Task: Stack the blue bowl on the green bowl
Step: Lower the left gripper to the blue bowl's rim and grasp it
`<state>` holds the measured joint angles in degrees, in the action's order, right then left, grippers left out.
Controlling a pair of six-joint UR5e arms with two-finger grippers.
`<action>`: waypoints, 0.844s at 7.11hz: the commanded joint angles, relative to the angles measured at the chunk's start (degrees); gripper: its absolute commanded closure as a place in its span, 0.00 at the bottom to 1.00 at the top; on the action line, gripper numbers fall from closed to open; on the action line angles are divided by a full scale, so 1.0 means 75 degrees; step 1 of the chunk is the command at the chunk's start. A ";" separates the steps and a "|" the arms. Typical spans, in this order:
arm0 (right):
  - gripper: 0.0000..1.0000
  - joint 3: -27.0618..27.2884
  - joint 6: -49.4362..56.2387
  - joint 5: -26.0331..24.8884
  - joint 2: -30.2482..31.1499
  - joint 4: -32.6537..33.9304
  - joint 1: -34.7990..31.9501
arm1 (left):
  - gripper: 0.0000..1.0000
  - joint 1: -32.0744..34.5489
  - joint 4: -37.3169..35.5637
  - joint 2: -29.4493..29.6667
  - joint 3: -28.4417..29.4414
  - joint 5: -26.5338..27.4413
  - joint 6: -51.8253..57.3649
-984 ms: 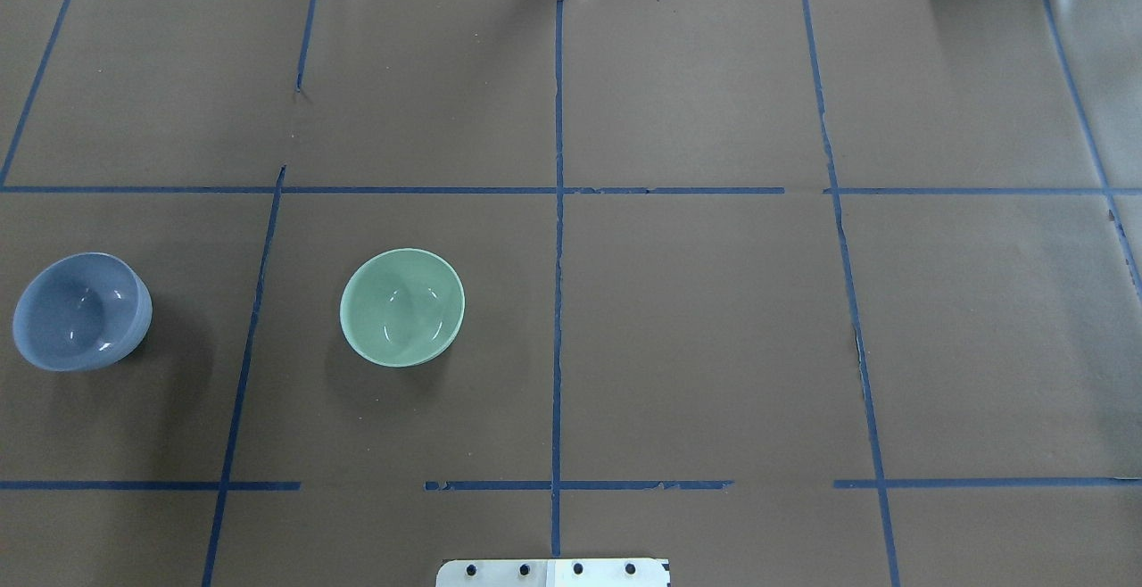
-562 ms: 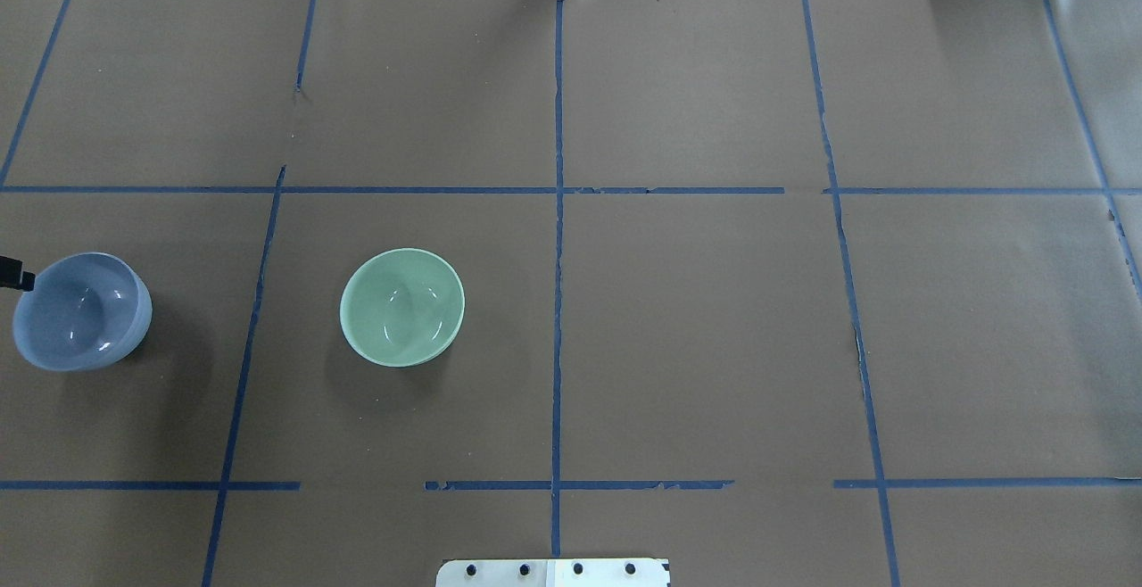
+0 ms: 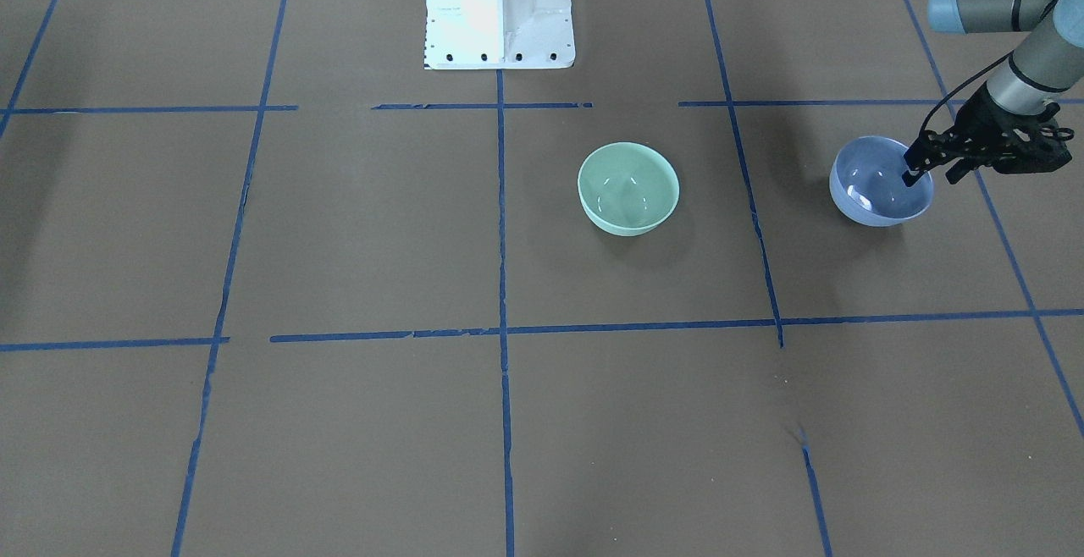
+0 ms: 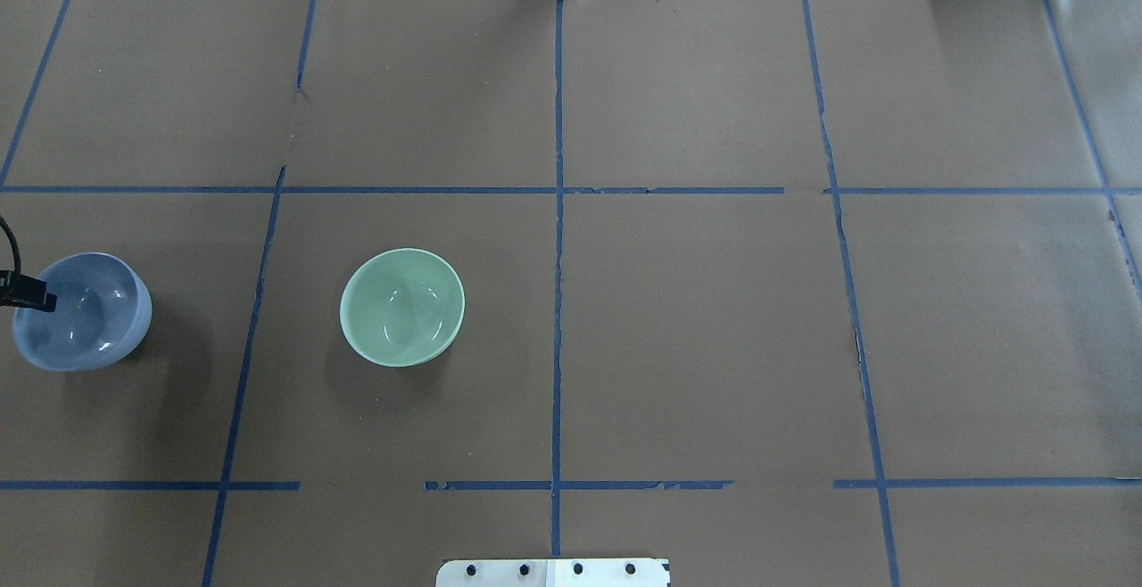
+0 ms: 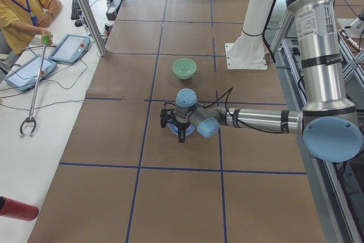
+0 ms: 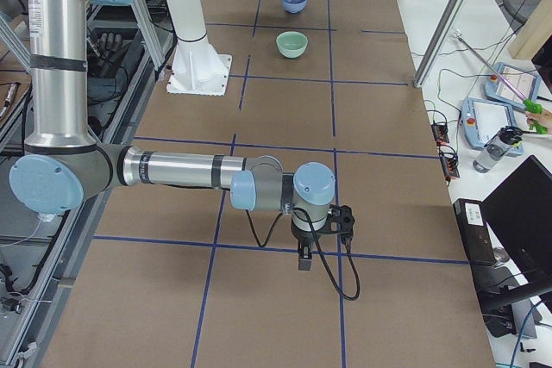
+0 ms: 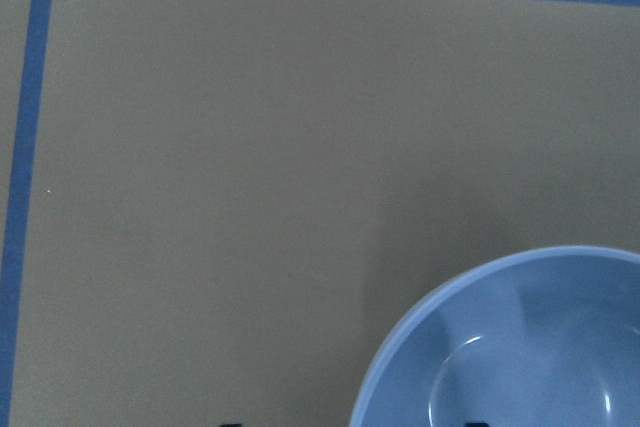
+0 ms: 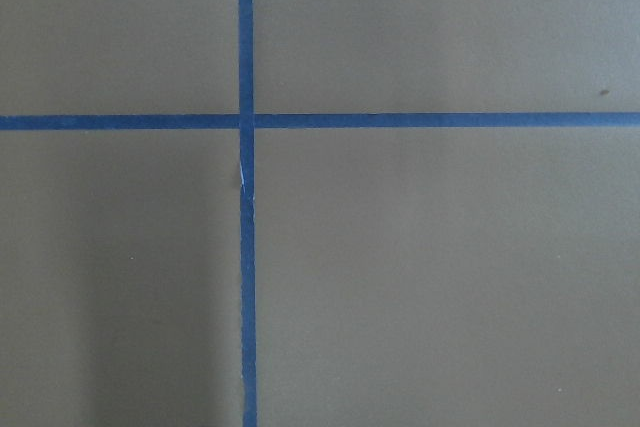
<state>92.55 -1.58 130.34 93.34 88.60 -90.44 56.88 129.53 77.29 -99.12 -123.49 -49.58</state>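
Observation:
The blue bowl (image 3: 881, 189) stands upright at the table's left end, also in the overhead view (image 4: 80, 310) and the left wrist view (image 7: 520, 347). The green bowl (image 3: 628, 187) stands upright about two bowl widths to its right (image 4: 401, 306), empty. My left gripper (image 3: 931, 176) is open and straddles the blue bowl's outer rim, one fingertip (image 4: 43, 302) over the bowl's inside and the other outside it. My right gripper (image 6: 302, 256) hangs over bare table far from both bowls; it is open.
The robot's white base plate (image 3: 500, 7) sits at the near middle edge. Blue tape lines grid the brown table cover. An operator (image 5: 17, 4) with a grabber stick and tablets is beside the far edge.
My left gripper has come in from the table's left end and its fingertip now reaches over the blue bowl's rim. Both bowls have stayed put.

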 commanded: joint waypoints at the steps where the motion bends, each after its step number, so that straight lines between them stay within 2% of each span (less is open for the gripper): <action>1: 0.00 0.0000 0.0000 0.0000 0.0000 -0.0001 0.0000 | 1.00 0.0009 -0.0032 -0.0016 -0.0025 -0.0011 -0.0022; 3: 0.00 0.0000 0.0000 0.0000 0.0000 -0.0001 0.0000 | 1.00 0.0091 -0.0009 -0.0016 -0.0247 -0.0023 -0.0057; 4: 0.00 0.0000 0.0000 0.0000 0.0000 -0.0001 0.0000 | 1.00 0.0150 -0.0114 -0.0039 -0.0654 -0.0023 -0.0081; 5: 0.00 0.0000 0.0000 0.0000 0.0000 -0.0001 0.0000 | 1.00 0.0359 -0.0521 -0.0097 -0.1227 -0.0023 -0.0081; 6: 0.00 0.0000 0.0000 0.0000 0.0000 -0.0001 0.0000 | 1.00 0.0535 -0.1627 0.0030 -0.2103 -0.0023 -0.0092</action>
<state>92.55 -1.58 130.34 93.34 88.59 -90.44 59.35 124.65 76.94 -108.22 -123.66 -50.18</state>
